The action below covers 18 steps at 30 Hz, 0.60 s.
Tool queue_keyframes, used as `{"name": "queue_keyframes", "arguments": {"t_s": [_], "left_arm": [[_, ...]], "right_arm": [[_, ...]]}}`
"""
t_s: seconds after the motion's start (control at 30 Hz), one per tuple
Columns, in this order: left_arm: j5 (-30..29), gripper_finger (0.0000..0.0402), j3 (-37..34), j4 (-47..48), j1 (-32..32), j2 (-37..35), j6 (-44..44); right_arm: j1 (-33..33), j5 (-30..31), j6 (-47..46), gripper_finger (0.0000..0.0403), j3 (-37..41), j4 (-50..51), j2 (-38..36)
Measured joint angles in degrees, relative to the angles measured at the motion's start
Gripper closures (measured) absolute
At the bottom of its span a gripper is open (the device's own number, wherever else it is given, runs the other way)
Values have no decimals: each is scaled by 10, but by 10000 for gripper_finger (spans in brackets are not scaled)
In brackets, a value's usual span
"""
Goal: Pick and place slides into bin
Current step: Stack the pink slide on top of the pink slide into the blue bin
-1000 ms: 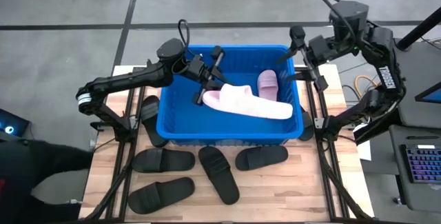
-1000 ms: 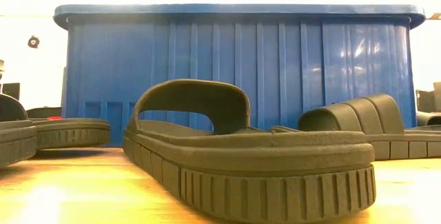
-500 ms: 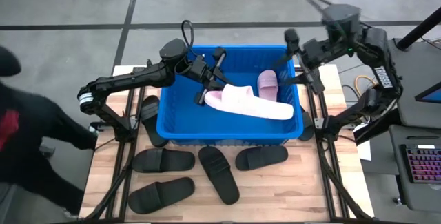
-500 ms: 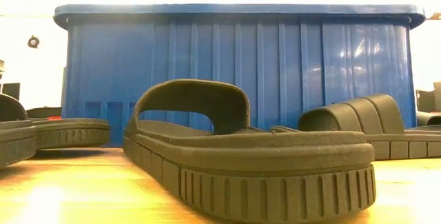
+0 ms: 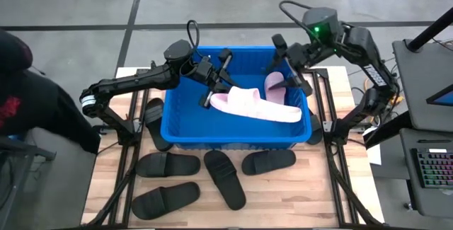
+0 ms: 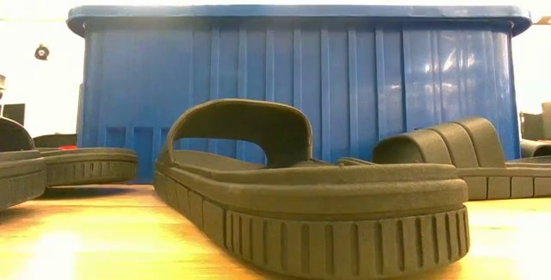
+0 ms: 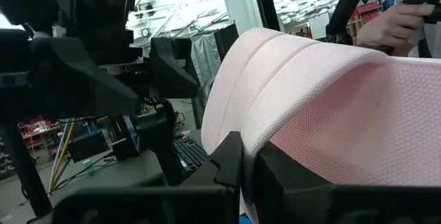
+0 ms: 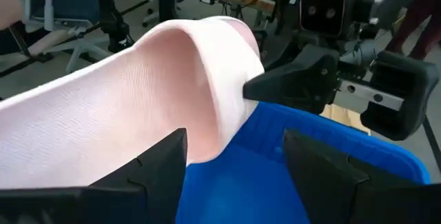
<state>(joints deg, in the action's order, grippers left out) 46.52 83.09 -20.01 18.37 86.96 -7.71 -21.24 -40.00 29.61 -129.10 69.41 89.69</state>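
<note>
My left tool (image 5: pixel 210 97) grips a pink slide (image 5: pixel 253 105) mid-frame over the bin (image 5: pixel 236 137); my right tool (image 5: pixel 291 71) gapes at its upper-right rim.

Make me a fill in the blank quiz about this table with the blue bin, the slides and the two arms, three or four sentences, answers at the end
1. The left gripper is shut on a slide whose colour is ____.
2. The number of pink slides over or in the bin is ____.
3. The black slides lying on the wooden table outside the bin number ____.
4. The right gripper, above the bin's far right corner, has its fingers ____.

Missing words: pink; two; six; open
</note>
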Motion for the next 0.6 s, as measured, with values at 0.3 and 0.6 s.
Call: {"name": "queue_keyframes", "arguments": {"t_s": [0.3,0.6], "left_arm": [[0,401,0,0,0,0,0],[0,401,-1,0,0,0,0]], "right_arm": [[10,-36,-4,172,0,-32,13],[30,-35,-2,172,0,-43,35]]}}
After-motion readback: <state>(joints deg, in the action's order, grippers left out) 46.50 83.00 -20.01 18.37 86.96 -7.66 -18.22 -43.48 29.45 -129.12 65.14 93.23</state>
